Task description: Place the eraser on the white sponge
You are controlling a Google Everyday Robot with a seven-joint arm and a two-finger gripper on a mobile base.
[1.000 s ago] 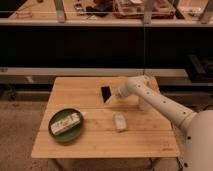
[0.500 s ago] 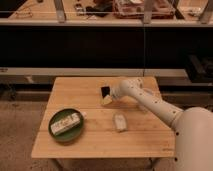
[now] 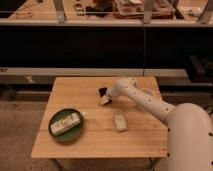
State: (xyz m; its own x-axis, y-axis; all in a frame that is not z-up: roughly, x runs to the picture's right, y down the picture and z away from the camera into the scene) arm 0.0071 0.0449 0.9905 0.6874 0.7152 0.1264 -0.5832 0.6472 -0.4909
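The eraser (image 3: 102, 92) is a small black block on the wooden table (image 3: 75, 90), near the middle of its far half. My gripper (image 3: 104, 99) is right at the eraser, touching or covering its near right side, at the end of the white arm (image 3: 145, 102) that reaches in from the right. The white sponge (image 3: 119, 121) is a pale pad lying flat on the table, nearer the front and a little right of the gripper, well apart from the eraser.
A green plate (image 3: 56, 131) at the table's front left holds a longer whitish block with green markings (image 3: 66, 122). The robot's white body (image 3: 190, 140) fills the lower right. A dark shelf unit (image 3: 100, 45) stands behind the table.
The arm has swung left and the gripper has closed in on the eraser. The sponge and the plate have stayed where they were.
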